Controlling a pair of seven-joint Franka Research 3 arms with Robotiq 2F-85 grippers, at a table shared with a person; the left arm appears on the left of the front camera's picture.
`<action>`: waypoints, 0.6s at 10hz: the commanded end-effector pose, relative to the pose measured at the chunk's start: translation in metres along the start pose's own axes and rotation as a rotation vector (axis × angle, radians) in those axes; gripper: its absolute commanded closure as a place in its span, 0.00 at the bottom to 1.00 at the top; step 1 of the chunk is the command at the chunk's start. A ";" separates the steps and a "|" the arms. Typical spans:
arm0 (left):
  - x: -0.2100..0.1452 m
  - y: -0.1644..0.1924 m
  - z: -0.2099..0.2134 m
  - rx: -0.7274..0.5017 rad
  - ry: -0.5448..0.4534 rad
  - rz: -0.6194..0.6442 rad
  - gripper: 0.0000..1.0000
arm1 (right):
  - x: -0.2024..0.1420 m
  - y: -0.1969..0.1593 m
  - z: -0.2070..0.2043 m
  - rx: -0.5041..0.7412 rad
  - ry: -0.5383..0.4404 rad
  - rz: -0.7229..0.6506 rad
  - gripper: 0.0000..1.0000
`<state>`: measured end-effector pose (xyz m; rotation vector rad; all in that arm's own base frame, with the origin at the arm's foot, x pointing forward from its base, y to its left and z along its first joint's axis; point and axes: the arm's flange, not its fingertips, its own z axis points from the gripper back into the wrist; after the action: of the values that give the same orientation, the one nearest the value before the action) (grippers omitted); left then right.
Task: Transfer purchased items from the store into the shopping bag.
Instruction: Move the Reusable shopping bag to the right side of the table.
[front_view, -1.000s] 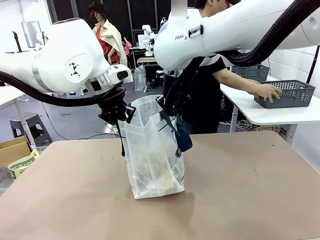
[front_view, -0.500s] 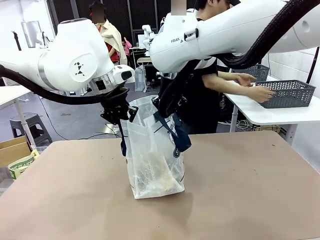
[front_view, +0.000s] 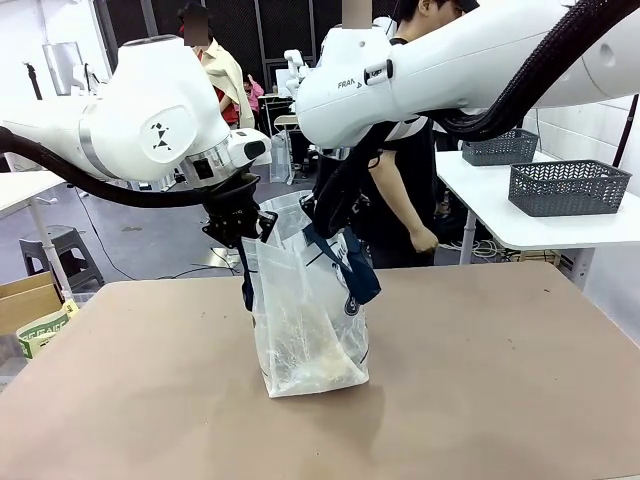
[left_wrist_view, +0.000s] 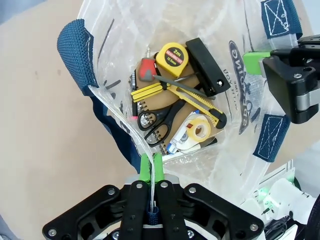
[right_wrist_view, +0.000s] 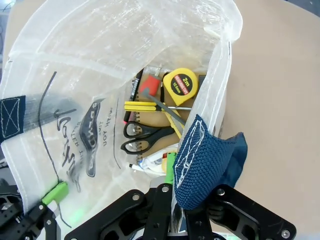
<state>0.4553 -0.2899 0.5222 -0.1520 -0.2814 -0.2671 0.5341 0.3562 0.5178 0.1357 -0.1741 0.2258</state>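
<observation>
The translucent white shopping bag (front_view: 305, 310) stands upright on the brown table, held open from both sides. My left gripper (front_view: 246, 238) is shut on its left rim; in the left wrist view its green fingertips (left_wrist_view: 151, 167) pinch the plastic. My right gripper (front_view: 323, 220) is shut on the opposite rim beside a navy handle (right_wrist_view: 205, 160). Purchased items lie at the bag's bottom: a yellow tape measure (left_wrist_view: 172, 57), black scissors (left_wrist_view: 157, 122), a yellow knife (left_wrist_view: 175, 92) and a brown card (right_wrist_view: 150, 82). The store, a dark grey mesh basket (front_view: 570, 187), sits on a white side table.
A person (front_view: 400, 200) stands behind the bag, one hand (front_view: 426, 240) hanging low. A second grey basket (front_view: 500, 147) sits farther back on the white table (front_view: 540, 230). A cardboard box (front_view: 25, 300) stands off the table's left edge.
The person has drawn both hands back from the grey basket and still faces the side table. Both arms have barely moved, still holding the bag open.
</observation>
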 end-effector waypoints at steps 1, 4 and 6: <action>-0.001 0.006 0.000 0.000 -0.006 -0.019 1.00 | -0.001 0.003 -0.003 -0.022 -0.020 -0.020 1.00; 0.001 0.002 0.001 -0.032 -0.069 -0.115 1.00 | 0.001 0.007 -0.003 -0.006 -0.029 0.002 1.00; 0.004 -0.002 0.000 -0.042 -0.071 -0.135 1.00 | 0.002 0.009 -0.003 -0.005 -0.034 0.009 1.00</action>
<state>0.4577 -0.2941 0.5266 -0.1576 -0.3382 -0.3820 0.5309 0.3624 0.5183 0.1408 -0.1807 0.2365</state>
